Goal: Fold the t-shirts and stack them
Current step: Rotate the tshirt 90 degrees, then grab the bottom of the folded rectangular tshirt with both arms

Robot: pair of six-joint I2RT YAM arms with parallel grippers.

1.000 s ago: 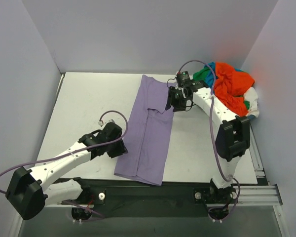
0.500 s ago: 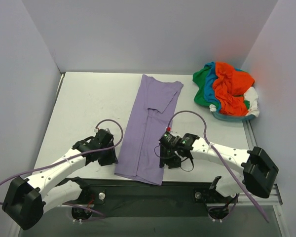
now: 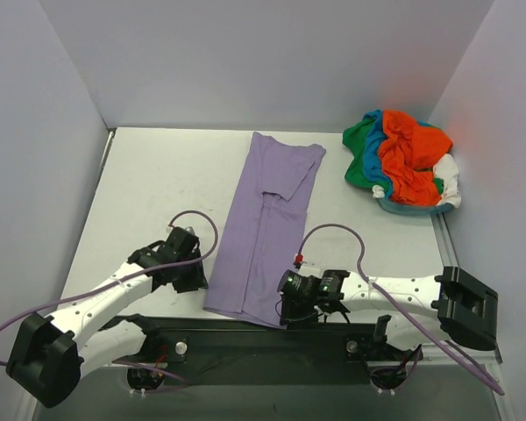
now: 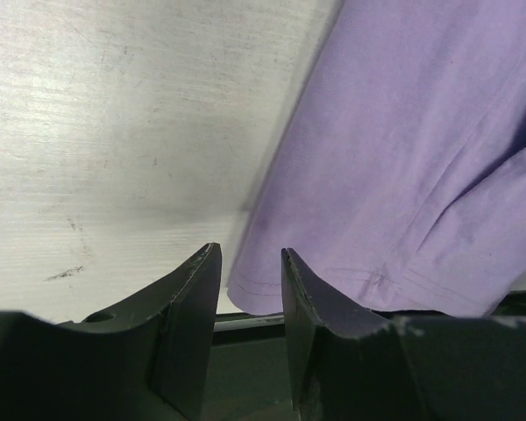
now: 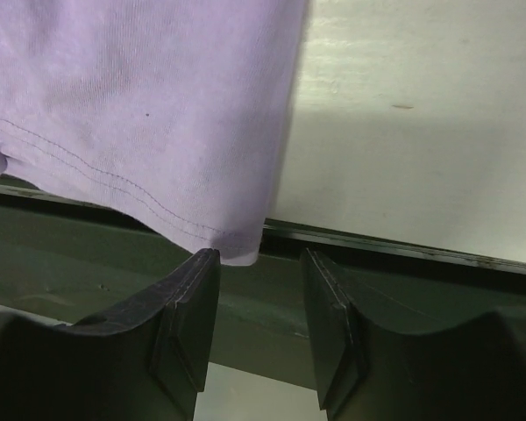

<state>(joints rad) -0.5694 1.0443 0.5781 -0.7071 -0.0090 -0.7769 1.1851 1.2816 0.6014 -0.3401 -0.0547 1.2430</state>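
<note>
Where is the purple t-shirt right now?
Top view: the purple t-shirt lies lengthwise in the middle of the table, its near hem at the front edge between the left claw and right claw.

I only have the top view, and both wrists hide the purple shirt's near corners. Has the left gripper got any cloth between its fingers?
Observer: No. The left gripper is open and empty. The shirt's hem corner lies on the table just ahead of the gap.
Operator: And the right one?
Observer: The right gripper is open and empty too. The other hem corner sits just beyond its tips, nearer one finger than the other.
Operator: Is that corner flat on the table?
Observer: Not quite. In the right wrist view its tip overhangs the table's near edge, above the dark rail.
</note>
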